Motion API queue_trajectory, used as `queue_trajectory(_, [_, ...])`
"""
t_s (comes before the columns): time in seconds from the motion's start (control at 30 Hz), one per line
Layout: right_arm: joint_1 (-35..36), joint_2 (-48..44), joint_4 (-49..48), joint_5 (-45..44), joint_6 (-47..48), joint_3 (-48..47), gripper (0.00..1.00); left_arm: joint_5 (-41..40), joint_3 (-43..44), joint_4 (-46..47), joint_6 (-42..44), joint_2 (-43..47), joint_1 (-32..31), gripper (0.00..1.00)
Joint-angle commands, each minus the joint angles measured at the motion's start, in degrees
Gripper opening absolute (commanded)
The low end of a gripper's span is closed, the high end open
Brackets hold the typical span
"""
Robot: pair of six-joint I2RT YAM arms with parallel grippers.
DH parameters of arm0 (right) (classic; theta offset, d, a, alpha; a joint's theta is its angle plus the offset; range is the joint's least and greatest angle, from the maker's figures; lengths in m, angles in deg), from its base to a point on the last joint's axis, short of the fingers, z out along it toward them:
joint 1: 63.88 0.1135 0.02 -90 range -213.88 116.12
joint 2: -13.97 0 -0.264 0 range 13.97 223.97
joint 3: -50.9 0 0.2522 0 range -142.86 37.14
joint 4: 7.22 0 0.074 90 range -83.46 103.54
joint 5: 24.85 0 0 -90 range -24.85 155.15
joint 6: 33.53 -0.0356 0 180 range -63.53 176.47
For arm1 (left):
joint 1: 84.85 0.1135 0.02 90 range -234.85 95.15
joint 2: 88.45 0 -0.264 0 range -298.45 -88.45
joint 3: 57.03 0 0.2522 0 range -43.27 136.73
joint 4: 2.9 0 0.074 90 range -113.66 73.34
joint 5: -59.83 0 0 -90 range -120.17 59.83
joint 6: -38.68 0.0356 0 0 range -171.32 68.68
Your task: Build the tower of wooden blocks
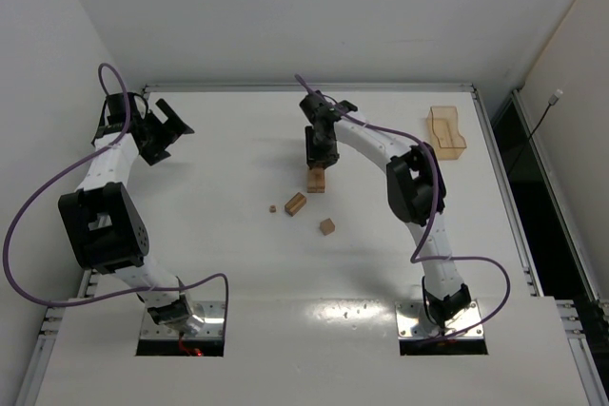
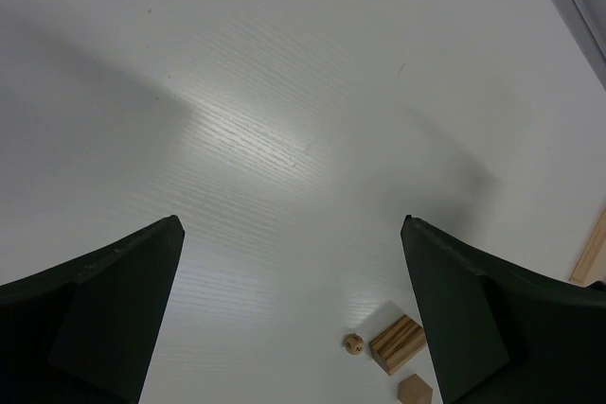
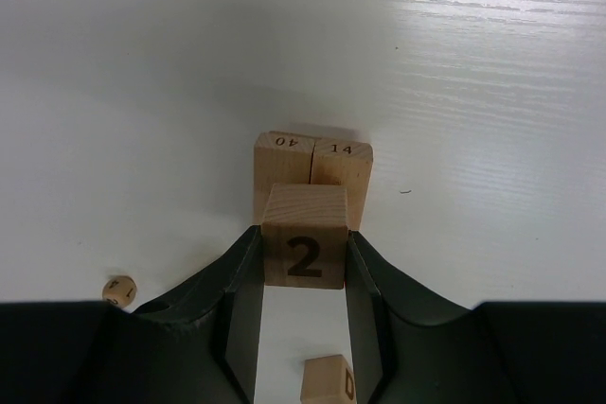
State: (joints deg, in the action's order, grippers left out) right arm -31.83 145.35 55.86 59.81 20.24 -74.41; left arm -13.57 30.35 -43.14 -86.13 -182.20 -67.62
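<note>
My right gripper [image 3: 304, 232] is shut on a light wood cube marked "2" [image 3: 304, 254], held by its two sides. Just beyond it, two wood blocks marked "40" [image 3: 282, 169] and "14" [image 3: 343, 172] stand side by side on the table as the tower's base [image 1: 316, 182]. Whether the cube touches them I cannot tell. Seen from above, the right gripper [image 1: 319, 164] hangs right over that spot. A cube marked "D" [image 3: 328, 380] lies below the fingers. My left gripper [image 1: 167, 130] is open and empty at the far left, away from the blocks.
Loose pieces lie near the middle of the table: a short bar [image 1: 295, 203], a cube [image 1: 327, 226] and a tiny round die [image 1: 272, 208]. The left wrist view shows the bar [image 2: 398, 343] and the die [image 2: 353, 344]. An amber tray [image 1: 445, 130] stands at the back right.
</note>
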Motion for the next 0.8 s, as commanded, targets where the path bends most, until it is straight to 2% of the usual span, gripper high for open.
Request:
queue_trajectory(0.0, [0.5,0.2,-1.5,0.4,-0.7,-0.8,0.05,0.6,0.9,1.3,-0.4,0.2,0.2,1.00])
queue_trajectory(0.2, [0.5,0.7,-1.5,0.9,-0.7,-0.8,0.14,0.6,0.9,1.3,-0.4,0.2,0.2,1.00])
queue_trajectory(0.47, [0.5,0.7,-1.5,0.9,-0.7,-0.8,0.14,0.6,0.9,1.3,-0.4,0.2,0.2,1.00])
queue_trajectory(0.53, [0.5,0.7,-1.5,0.9,-0.7,-0.8,0.27,0.6,0.9,1.3,-0.4,0.2,0.2,1.00])
queue_trajectory(0.63, [0.5,0.7,-1.5,0.9,-0.7,-0.8,0.36,0.6,0.9,1.3,-0.4,0.2,0.2,1.00])
queue_trajectory(0.67, [0.5,0.7,-1.5,0.9,-0.7,-0.8,0.44,0.6,0.9,1.3,-0.4,0.2,0.2,1.00])
queue_trajectory(0.77, [0.5,0.7,-1.5,-0.5,-0.7,-0.8,0.46,0.6,0.9,1.3,-0.4,0.2,0.2,1.00])
